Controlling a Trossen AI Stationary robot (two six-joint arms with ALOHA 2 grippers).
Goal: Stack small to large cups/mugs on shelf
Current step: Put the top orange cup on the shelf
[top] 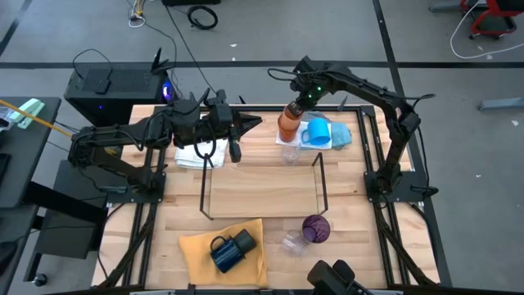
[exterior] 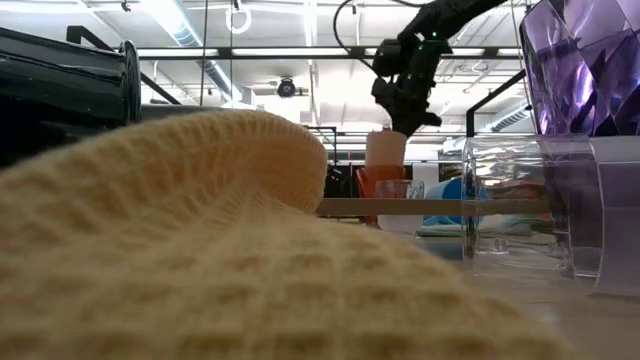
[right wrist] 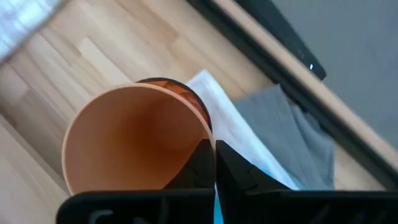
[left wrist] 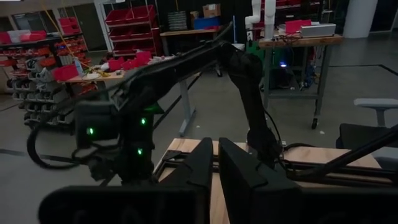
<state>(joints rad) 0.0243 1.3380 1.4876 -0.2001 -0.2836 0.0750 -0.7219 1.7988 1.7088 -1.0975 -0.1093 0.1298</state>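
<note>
Right tool: we see the right tool [top: 296,105] near the far edge of the bench [top: 246,238], pinched shut on the rim of a pale orange cup [top: 291,112]; one finger sits inside the cup, the other outside.
Pale orange cup: we find it upright, nested in a darker orange cup [top: 287,129] beneath it.
Blue mug: the bright blue mug [top: 317,133] stands just beside the orange pair, on a white cloth [top: 339,134] by the far right corner.
Clear glass: one small clear glass [top: 290,153] sits between the orange cups and the shelf.
Shelf: the shelf [top: 262,190] lies at the middle of the bench; we see its board bare.
Left tool: the left tool [top: 252,124] hovers over the far edge of the bench, left of the orange cups, fingers nearly together and holding nothing.
White cloth: a white cloth [top: 194,155] lies under the left arm.
Near edge: a purple cup [top: 316,228] and another clear glass [top: 293,242] lie right of centre; a navy mug [top: 224,254] and a black cup [top: 244,241] lie on a yellow cloth [top: 196,250].
</note>
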